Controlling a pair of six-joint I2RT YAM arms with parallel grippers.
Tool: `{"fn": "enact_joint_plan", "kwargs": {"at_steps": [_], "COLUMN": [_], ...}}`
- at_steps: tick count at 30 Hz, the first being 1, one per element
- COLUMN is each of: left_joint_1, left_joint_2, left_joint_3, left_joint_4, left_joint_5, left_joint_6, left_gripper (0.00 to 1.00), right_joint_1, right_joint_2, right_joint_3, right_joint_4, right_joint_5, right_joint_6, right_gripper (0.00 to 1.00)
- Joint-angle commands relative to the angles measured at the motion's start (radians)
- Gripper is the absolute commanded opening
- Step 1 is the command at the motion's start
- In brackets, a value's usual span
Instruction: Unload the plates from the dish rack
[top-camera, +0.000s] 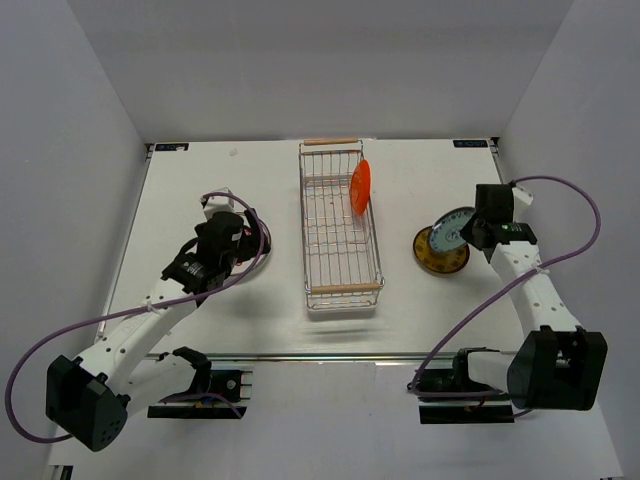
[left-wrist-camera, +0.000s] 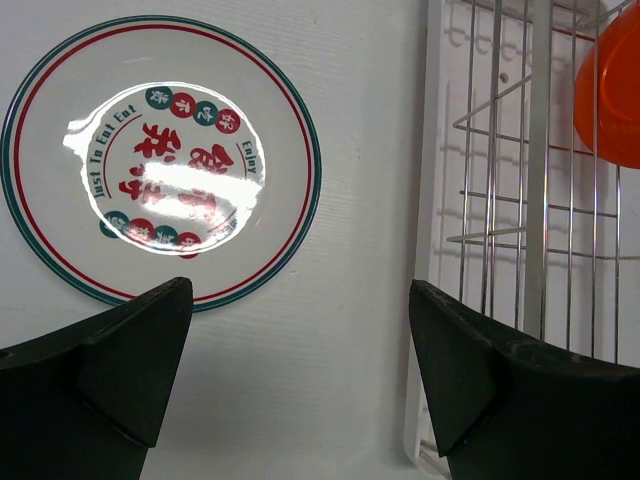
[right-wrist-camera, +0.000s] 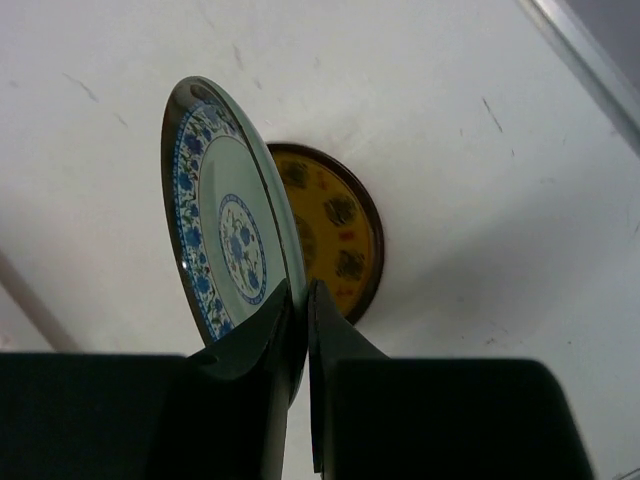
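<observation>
The white plate (left-wrist-camera: 160, 160) reads "Just To Eat Eat" and "Enjoy". The left gripper (left-wrist-camera: 300, 300) is spread wide, holding nothing. The right gripper (right-wrist-camera: 302, 300) pinches the blue-patterned plate (right-wrist-camera: 225, 220) by its rim

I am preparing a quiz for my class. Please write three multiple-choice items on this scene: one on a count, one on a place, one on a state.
1. How many plates stand in the dish rack? A) one B) three C) none
2. Where is the yellow-brown plate? A) in the rack B) on the table, right of the rack C) on the table's left side
3. What state has the right gripper? A) wide open B) shut on the blue-patterned plate C) shut on nothing

Key: 1 A, only the orange plate stands there; 2 B, it lies flat beside the rack; 3 B, it pinches that plate's rim.
</observation>
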Motion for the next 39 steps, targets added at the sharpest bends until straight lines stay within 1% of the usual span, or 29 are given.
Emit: {"fn": "enact_joint_plan", "kwargs": {"at_steps": [1, 2, 3, 5, 8, 13, 17, 18, 19, 21, 22, 23, 24, 25, 30, 32, 33, 35, 36, 39], "left_joint_1": [-0.004, -0.004, -0.004, -0.004, -0.004, -0.004, -0.004, -0.004, -0.004, -0.004, -0.004, -0.004, -0.004, -0.004, -0.004, -0.004, -0.004, -0.004, -0.004, -0.004], "left_joint_2": [-0.01, -0.009, -0.01, -0.01, -0.01, -0.012, -0.015, -0.013, -0.01, -0.01, -0.01, -0.009, -0.006, -0.006, 0.001, 0.001, 0.001, -0.001, 0.001, -0.006], "left_joint_3": [0.025, 0.024, 0.022, 0.025, 0.022, 0.017, 0.014, 0.013, 0.011, 0.014, 0.013, 0.01, 0.01, 0.011, 0.011, 0.01, 0.007, 0.005, 0.008, 0.007], "left_joint_4": [0.02, 0.023, 0.024, 0.023, 0.023, 0.027, 0.034, 0.035, 0.037, 0.037, 0.038, 0.041, 0.043, 0.043, 0.049, 0.05, 0.053, 0.052, 0.052, 0.049], "left_joint_5": [0.017, 0.018, 0.018, 0.021, 0.015, 0.02, 0.021, 0.023, 0.027, 0.027, 0.029, 0.027, 0.029, 0.032, 0.036, 0.043, 0.041, 0.047, 0.047, 0.043], "left_joint_6": [0.012, 0.014, 0.014, 0.015, 0.017, 0.021, 0.027, 0.029, 0.029, 0.03, 0.032, 0.034, 0.035, 0.035, 0.038, 0.038, 0.04, 0.038, 0.04, 0.041], "left_gripper": [0.98, 0.98, 0.98, 0.98, 0.98, 0.98, 0.98, 0.98, 0.98, 0.98, 0.98, 0.98, 0.98, 0.98, 0.98, 0.98, 0.98, 0.98, 0.98, 0.98], "right_joint_1": [-0.049, -0.046, -0.079, -0.106, -0.138, -0.178, -0.198, -0.204, -0.208, -0.213, -0.213, -0.215, -0.218, -0.219, -0.215, -0.208, -0.202, -0.192, -0.187, -0.176], "right_joint_2": [-0.003, 0.003, 0.01, 0.02, 0.049, 0.116, 0.171, 0.179, 0.185, 0.201, 0.204, 0.208, 0.211, 0.213, 0.207, 0.202, 0.199, 0.19, 0.185, 0.152], "right_joint_3": [-0.068, -0.079, -0.091, -0.131, -0.188, -0.226, -0.225, -0.222, -0.222, -0.223, -0.225, -0.226, -0.228, -0.231, -0.22, -0.205, -0.199, -0.168, -0.151, -0.073], "right_joint_4": [0.099, 0.103, 0.105, 0.116, 0.168, 0.223, 0.223, 0.218, 0.211, 0.202, 0.198, 0.194, 0.192, 0.188, 0.183, 0.198, 0.198, 0.162, 0.143, 0.09], "right_joint_5": [-0.092, -0.114, -0.12, -0.131, -0.18, -0.264, -0.31, -0.322, -0.338, -0.35, -0.358, -0.364, -0.373, -0.384, -0.417, -0.469, -0.462, -0.399, -0.329, -0.257], "right_joint_6": [0.027, 0.033, 0.037, 0.042, 0.031, 0.03, 0.018, 0.013, 0.014, 0.014, 0.014, 0.013, 0.013, 0.007, -0.041, -0.076, -0.075, -0.044, -0.027, -0.019], "right_gripper": [0.0, 0.0, 0.0, 0.0, 0.0, 0.0, 0.01, 0.04, 0.16, 0.33, 0.47, 0.55, 0.59, 0.62, 0.68, 0.76, 0.89, 0.89, 0.89, 0.89]}}
